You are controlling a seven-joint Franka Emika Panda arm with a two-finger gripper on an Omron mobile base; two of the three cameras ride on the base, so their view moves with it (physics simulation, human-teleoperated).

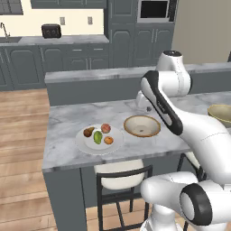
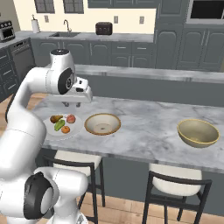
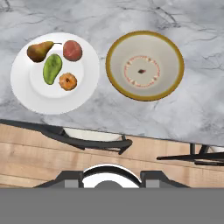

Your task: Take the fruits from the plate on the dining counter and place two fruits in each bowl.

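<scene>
Four fruits [image 3: 56, 63] sit on the plate [image 3: 26, 94] beside one bowl [image 3: 145, 65], both bowls are empty, nothing is moved yet, and the gripper [image 2: 72, 104] hangs open, holding nothing.

Four fruits [image 1: 98, 135] lie on the plate [image 1: 84, 143] beside a bowl [image 1: 141, 126].

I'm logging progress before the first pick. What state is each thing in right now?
Plate: on the counter, holding all four fruits.
Pear: lying on the plate.
Green fruit: lying on the plate.
Pink fruit: on the plate.
Orange fruit: on the plate.
Near bowl: upright, no fruit inside.
Far bowl: upright, no fruit inside.
Gripper: above the counter, open, holding nothing.
</scene>
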